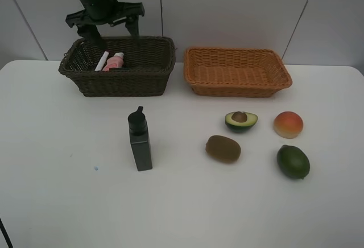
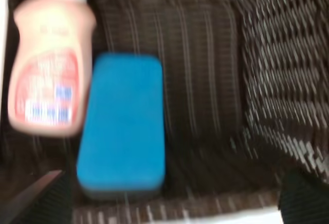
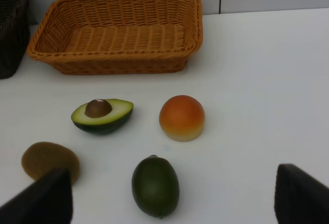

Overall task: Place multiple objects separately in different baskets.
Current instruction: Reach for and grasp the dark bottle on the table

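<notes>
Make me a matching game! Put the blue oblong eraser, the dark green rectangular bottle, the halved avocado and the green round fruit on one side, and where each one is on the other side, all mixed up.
Things:
1. blue oblong eraser
2. dark green rectangular bottle
3. halved avocado
4. green round fruit

Places:
A. upright on the white table, in front of the dark brown woven wicker basket
B. inside the dark brown basket, beside the small pink white-capped bottle
C. on the table, cut side up
D. on the table, just in front of the orange-red peach

Pairs: 1-B, 2-A, 3-C, 4-D
</notes>
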